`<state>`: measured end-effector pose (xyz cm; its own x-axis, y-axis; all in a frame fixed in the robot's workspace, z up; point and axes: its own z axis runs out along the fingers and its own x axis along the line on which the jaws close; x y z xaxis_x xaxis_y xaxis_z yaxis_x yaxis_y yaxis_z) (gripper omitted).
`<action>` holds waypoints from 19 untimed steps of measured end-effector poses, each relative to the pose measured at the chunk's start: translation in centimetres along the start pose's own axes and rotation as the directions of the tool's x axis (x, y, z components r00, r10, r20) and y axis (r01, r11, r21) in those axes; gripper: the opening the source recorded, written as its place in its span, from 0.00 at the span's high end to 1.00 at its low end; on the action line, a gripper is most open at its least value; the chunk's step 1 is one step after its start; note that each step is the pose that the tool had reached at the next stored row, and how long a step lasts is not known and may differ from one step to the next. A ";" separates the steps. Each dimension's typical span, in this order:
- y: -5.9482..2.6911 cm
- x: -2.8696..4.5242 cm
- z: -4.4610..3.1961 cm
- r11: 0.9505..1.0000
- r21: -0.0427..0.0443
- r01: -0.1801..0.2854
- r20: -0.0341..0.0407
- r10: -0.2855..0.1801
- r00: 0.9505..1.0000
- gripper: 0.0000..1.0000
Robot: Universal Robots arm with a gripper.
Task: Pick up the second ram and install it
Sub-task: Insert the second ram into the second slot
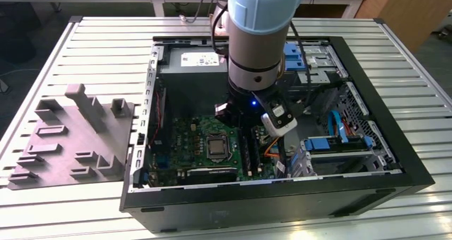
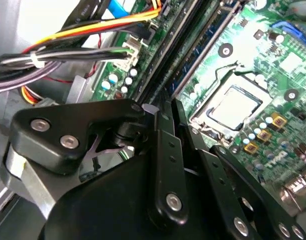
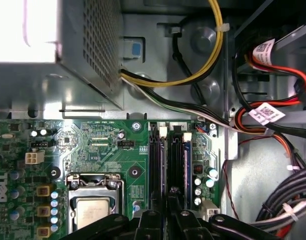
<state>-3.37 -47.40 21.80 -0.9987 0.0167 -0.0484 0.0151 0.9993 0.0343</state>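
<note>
My gripper (image 3: pixel 165 220) sits low over the motherboard (image 3: pixel 93 150), its black fingers (image 2: pixel 165 150) drawn close together above the memory slots (image 3: pixel 165 160); whether they clamp the second ram I cannot tell. The first wrist view adds the CPU socket (image 3: pixel 93 207) and the yellow and black cable bundle (image 3: pixel 193 75). The exterior view shows my arm (image 1: pixel 258 38) reaching into the open computer case (image 1: pixel 395 160) on a slatted metal table (image 1: pixel 106 44), a grey fixture (image 1: pixel 71 139) to the exterior view's left.
</note>
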 end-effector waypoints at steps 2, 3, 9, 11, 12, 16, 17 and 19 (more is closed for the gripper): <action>0.01 -0.02 -0.36 1.000 0.000 0.000 0.000 0.000 1.000 0.81; 0.02 -0.02 -0.49 1.000 0.000 0.000 0.000 0.000 1.000 0.81; 0.04 -0.06 -1.21 1.000 0.000 0.000 0.000 0.000 1.000 0.81; 0.05 -0.07 -1.43 1.000 0.000 0.000 0.000 0.000 1.000 0.81; 0.05 -0.07 -1.49 1.000 0.000 0.000 0.000 0.000 1.000 0.81; 0.05 -0.07 -1.49 1.000 0.000 0.000 0.000 0.000 1.000 0.81; 0.05 -0.08 -1.50 1.000 0.000 0.000 0.000 0.000 1.000 0.81; 0.05 -0.08 -1.50 1.000 0.000 0.000 0.000 0.000 1.000 0.81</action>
<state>-3.37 -47.39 23.30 -0.9987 0.0166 -0.0485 0.0150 0.9993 0.0339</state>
